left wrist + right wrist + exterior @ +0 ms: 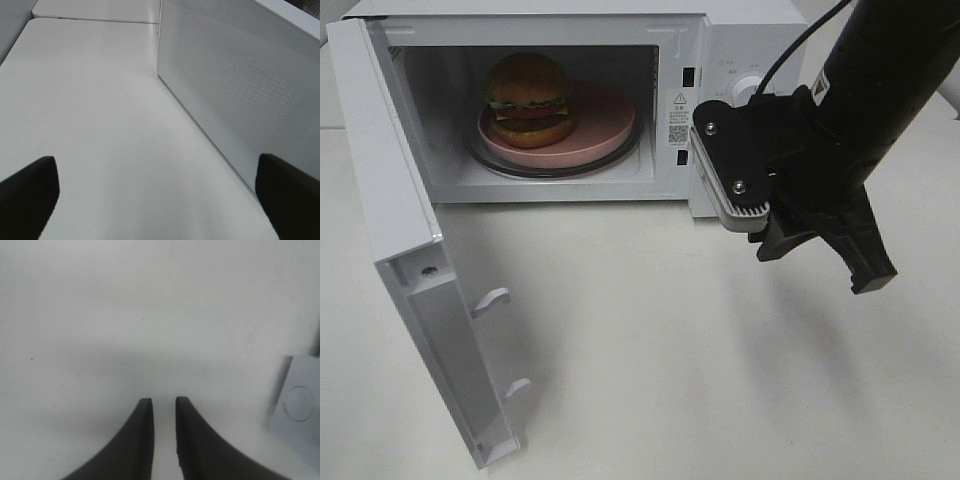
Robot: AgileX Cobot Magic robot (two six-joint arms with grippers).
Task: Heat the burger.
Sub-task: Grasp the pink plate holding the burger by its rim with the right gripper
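Quick status on the burger heating: we'd call it roughly halfway. The burger (527,98) is inside the microwave (570,8), sitting on the left part of the pink plate (605,125), which rests on the glass turntable (560,170). So the loading part looks done.

What's left, as far as we can judge: the door (390,190) is swung wide open to the left, out over the desk (670,350), so it has to be shut. Then the dial (752,88) on the right-hand control panel needs a turn to actually start the heat.

The right end effector (164,402) hangs above the desk just in front of that control panel. Its fingers are only a sliver apart, with nothing between them. The left end effector (155,162) doesn't show in the high view. In its own wrist view the fingers are spread wide and empty, low over the desk, right next to a perforated white panel (225,85) that we take to be the outer face of the door. That makes us guess the left arm is the one lined up to push it closed, but that's just our read.
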